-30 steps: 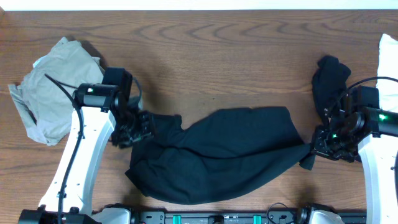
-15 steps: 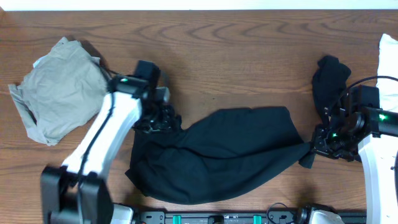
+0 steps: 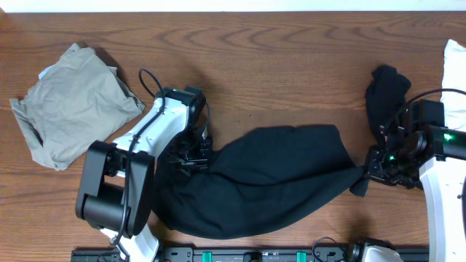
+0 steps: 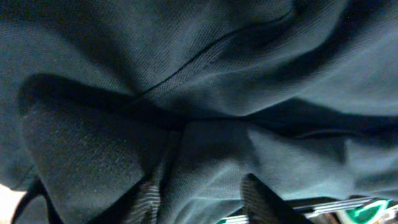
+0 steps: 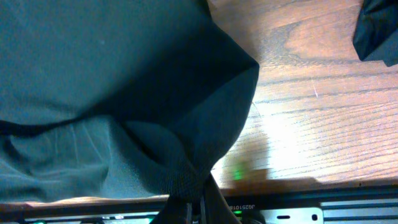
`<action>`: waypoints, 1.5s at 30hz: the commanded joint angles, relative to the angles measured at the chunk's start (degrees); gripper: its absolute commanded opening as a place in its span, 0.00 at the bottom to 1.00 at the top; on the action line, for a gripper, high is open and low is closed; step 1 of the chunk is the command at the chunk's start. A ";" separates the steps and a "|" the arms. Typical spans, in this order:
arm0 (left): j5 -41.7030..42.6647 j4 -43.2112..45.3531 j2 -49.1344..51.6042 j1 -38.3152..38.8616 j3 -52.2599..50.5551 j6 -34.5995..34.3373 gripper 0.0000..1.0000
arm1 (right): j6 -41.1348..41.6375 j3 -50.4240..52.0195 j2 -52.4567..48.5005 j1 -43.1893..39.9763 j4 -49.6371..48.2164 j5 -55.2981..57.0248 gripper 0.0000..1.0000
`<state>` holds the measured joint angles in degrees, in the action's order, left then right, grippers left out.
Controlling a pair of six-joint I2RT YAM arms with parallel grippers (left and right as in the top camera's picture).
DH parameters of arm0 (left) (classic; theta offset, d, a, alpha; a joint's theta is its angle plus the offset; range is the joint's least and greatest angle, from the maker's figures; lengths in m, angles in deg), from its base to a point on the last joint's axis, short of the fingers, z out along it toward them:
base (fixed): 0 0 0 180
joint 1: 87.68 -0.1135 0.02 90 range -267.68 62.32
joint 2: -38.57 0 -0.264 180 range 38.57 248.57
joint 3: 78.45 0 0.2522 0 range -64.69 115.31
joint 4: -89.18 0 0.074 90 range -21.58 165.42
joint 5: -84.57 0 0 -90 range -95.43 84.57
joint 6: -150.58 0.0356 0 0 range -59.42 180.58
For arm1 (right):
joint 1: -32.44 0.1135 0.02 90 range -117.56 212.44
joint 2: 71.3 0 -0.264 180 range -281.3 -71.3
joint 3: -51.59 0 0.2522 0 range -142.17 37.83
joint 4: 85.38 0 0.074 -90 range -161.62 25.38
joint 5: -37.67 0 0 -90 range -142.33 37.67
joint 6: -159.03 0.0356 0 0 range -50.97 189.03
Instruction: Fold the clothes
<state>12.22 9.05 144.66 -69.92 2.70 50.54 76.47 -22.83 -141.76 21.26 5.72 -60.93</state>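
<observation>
The black pants lie spread wide and wrinkly at 6 o'clock on the tabletop. The left gripper is closing on their 9 o'clock end. The right gripper is closed tight on their 3 o'clock tip. There is open brown wood at 12 o'clock. A grey heap sits at 10 o'clock and a black heap at 2 o'clock

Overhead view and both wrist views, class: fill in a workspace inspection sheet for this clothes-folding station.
Surface: wood-grain table.
Job's things: large black garment spread at centre front; khaki-grey garment crumpled at far left; smaller black garment bunched at right.
Clutter: white fabric at the right edge, cut off by the frame.
Grippers: left jaws closing on the large black garment's left end; right jaws shut on its right corner.
Cables: left arm's cable and right arm's cable, both black loops.
Surroundings: black rail along the front edge.
</observation>
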 commanded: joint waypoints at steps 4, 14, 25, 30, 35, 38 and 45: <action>-0.33 -0.61 0.44 0.11 -0.55 0.83 0.26 | 0.85 -0.15 0.33 -0.44 -0.24 -0.46 0.01; -0.33 -2.05 0.39 0.13 -0.50 0.83 0.06 | 0.87 -0.15 0.31 -0.44 -0.24 -0.48 0.01; -9.86 8.70 -5.53 -1.18 24.39 1.66 0.06 | 4.85 -0.37 0.33 -0.44 -29.77 -9.03 0.01; -11.13 15.17 -5.35 -4.50 46.77 1.64 0.06 | 11.08 -0.96 0.33 -0.44 -54.86 -12.92 0.01; -11.02 1.75 -5.81 -7.10 63.36 1.68 0.06 | 9.97 -5.27 0.33 -0.44 -55.74 -9.94 0.01; -8.68 -12.07 -6.12 -6.69 64.06 1.66 0.06 | 6.86 -6.14 0.39 -0.44 -45.40 -8.70 0.01; -2.14 -30.23 -3.80 -0.68 52.76 1.66 0.06 | 6.62 -5.75 -0.42 -0.44 -17.73 -0.35 0.01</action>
<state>6.80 -16.90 137.79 -73.20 61.74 51.63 83.75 -28.38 -142.02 21.26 -15.67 -66.09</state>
